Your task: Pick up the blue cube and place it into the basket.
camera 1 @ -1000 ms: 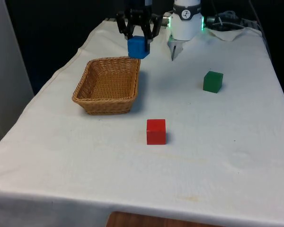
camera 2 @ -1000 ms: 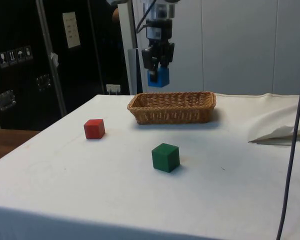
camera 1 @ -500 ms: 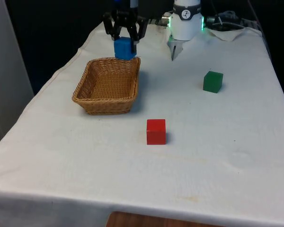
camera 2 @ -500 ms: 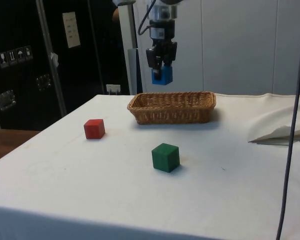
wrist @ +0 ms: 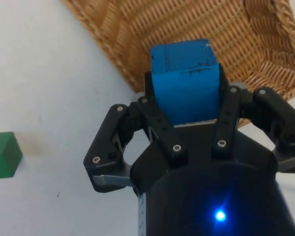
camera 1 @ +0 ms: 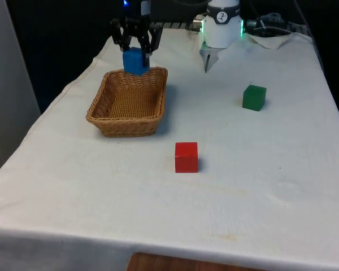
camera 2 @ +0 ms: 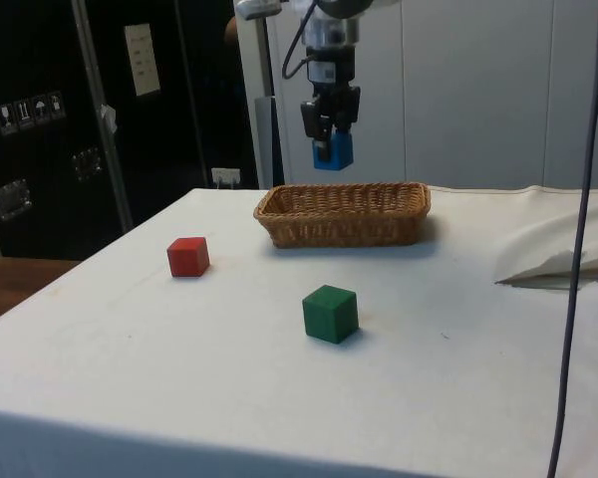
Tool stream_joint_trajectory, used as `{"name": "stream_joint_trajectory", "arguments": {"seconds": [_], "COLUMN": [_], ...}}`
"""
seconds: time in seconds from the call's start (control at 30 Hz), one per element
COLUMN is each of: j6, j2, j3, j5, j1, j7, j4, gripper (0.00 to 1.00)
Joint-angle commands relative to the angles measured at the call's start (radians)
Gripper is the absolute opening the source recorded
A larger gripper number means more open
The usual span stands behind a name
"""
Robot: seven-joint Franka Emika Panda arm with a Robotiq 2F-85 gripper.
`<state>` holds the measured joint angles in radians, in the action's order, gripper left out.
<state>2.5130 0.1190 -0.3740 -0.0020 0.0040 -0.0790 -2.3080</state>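
My black gripper (camera 1: 135,56) is shut on the blue cube (camera 1: 135,60), holding it in the air above the far rim of the wicker basket (camera 1: 110,125). From the side the blue cube (camera 2: 332,150) hangs in the gripper (camera 2: 331,147) well above the basket (camera 2: 344,226), over its middle. In the wrist view the blue cube (wrist: 186,78) sits between the two fingers (wrist: 155,118), with the basket's woven wall (wrist: 221,29) beneath it.
A red cube (camera 1: 186,157) lies on the white cloth nearer the camera than the basket. A green cube (camera 1: 254,97) sits toward the front view's right. Crumpled cloth (camera 2: 568,261) bunches at the side view's right.
The gripper has carried the blue cube toward the front view's left, from beside the basket's far right corner to over its far rim. The other cubes have stayed put.
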Motion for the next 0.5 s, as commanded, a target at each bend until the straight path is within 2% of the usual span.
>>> {"name": "stream_joint_trajectory", "arguments": {"seconds": [0.0, 0.2, 0.23, 0.27, 0.47], "j6": [0.002, 0.008, 0.004, 0.009, 0.007], "j2": [0.007, 0.042, 0.034, 0.049, 0.098], "j3": [0.001, -0.014, -0.019, -0.017, -0.037], "j5": [0.017, 0.028, 0.005, 0.032, 0.066], "j1": [-0.005, -0.009, -0.002, -0.01, -0.012], "j7": [-0.017, -0.041, -0.019, -0.047, -0.099], "j4": [0.003, 0.017, 0.014, 0.02, 0.053], "gripper": [0.0, 0.0, 0.0, 0.0, 0.0]}}
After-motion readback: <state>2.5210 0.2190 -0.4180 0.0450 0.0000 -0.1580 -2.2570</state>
